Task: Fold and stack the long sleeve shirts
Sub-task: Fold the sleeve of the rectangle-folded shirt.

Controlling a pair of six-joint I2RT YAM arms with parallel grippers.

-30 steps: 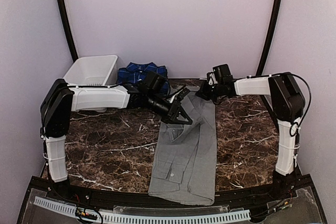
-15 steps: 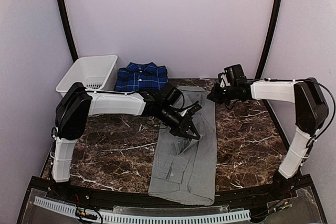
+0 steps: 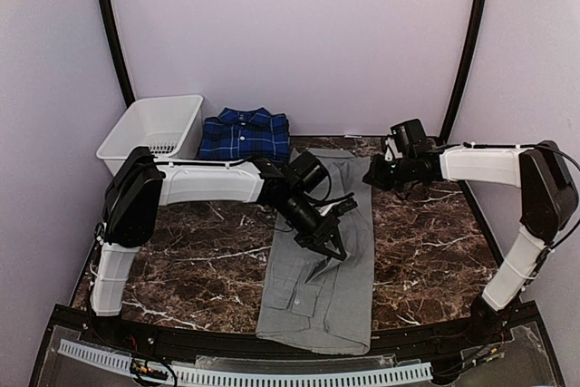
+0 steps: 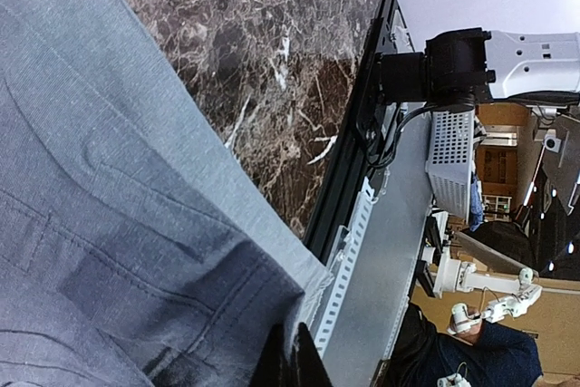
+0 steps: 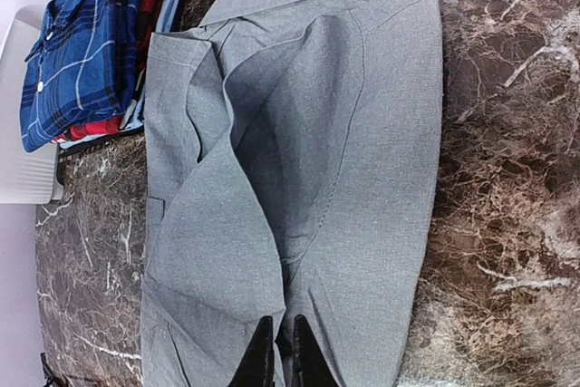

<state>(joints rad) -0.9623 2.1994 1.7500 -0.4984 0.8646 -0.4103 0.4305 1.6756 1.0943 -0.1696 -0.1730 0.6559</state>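
A plain light grey shirt point(image 3: 349, 287) lies lengthwise on the marble table, its hem at the near edge. My left gripper point(image 3: 331, 246) is over the shirt's middle. In the left wrist view point(image 4: 290, 364) its tips are pressed together on a darker, seamed fold of the grey cloth point(image 4: 91, 178). My right gripper point(image 3: 373, 177) hangs by the shirt's far right corner. It is shut and empty above the cloth point(image 5: 275, 351). A folded dark blue plaid shirt point(image 3: 243, 133) lies at the back on another with red edges point(image 5: 91, 126).
A white plastic basket point(image 3: 149, 124) stands at the back left, beside the plaid stack. Dark marble table top point(image 3: 181, 251) shows on both sides of the grey shirt. A black rail and perforated strip point(image 3: 272, 373) run along the near edge.
My left gripper has moved toward the near edge along the grey shirt, and the fold of cloth has come with it. My right gripper has drawn back to the right, off the shirt's collar end.
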